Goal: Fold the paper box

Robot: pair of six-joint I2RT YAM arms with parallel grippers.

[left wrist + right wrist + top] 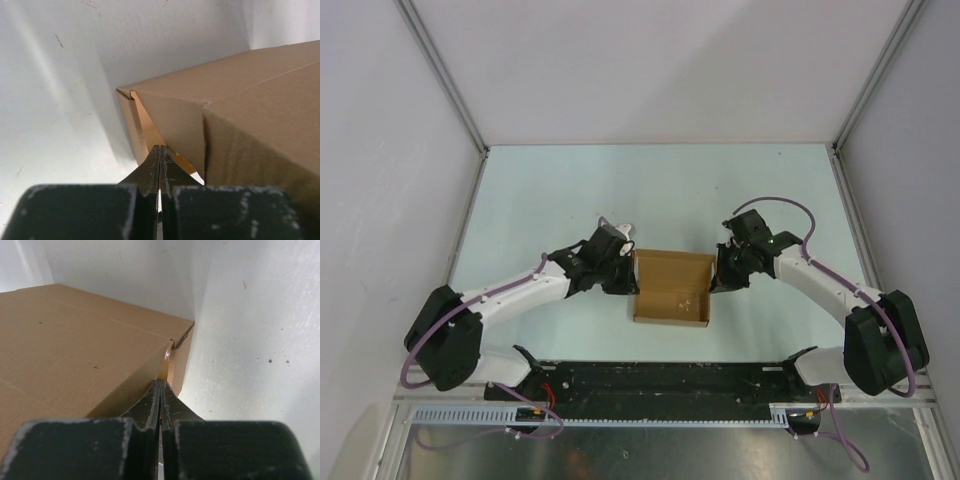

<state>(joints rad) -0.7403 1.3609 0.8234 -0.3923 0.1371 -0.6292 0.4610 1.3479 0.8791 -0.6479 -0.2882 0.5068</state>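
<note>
The paper box (672, 288) is a brown cardboard piece folded into a shallow rectangular box, lying in the middle of the table. My left gripper (627, 280) is at its left side and my right gripper (718, 275) is at its right side. In the left wrist view the left gripper (160, 148) has its jaws pressed together on a thin side flap (144, 125) at the box corner. In the right wrist view the right gripper (160, 383) is likewise shut on a thin side flap (165, 366) of the box (75, 340).
The pale green table (540, 200) is walled by white panels on the left, back and right. A small white object (623, 228) lies just behind the left gripper. The black arm mounting rail (660, 380) runs along the near edge.
</note>
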